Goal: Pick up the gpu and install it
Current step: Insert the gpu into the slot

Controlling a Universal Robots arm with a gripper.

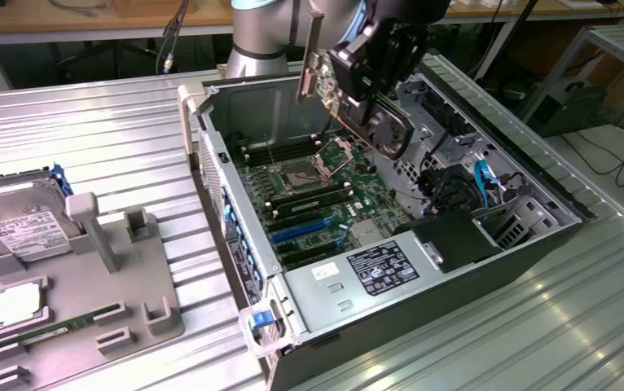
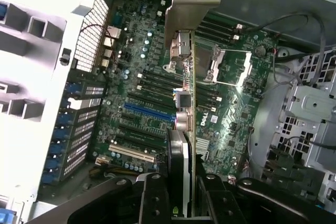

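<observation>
Black 2-finger gripper (image 1: 362, 81) was clamped on the thin black gpu card with silver end bracket (image 1: 384, 126), edge-down over the open grey tower case (image 1: 257, 106), near its rear wall. Likely aligning with a green motherboard (image 1: 312, 199) slot.

Our arm (image 1: 257, 28) stands upright with the wrist tipped downward. Our gripper (image 1: 364, 96) points down, fingers (image 2: 155, 198) closed on the gpu (image 2: 181, 19).

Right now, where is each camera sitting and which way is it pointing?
Exterior view: off the arm, high up, looking down at the open computer case; shows the arm and tool gripping the gpu.
Wrist view: on the wrist, looking past the held gpu down onto the motherboard; the tool shows.
Shared: gpu, tool, motherboard.
</observation>
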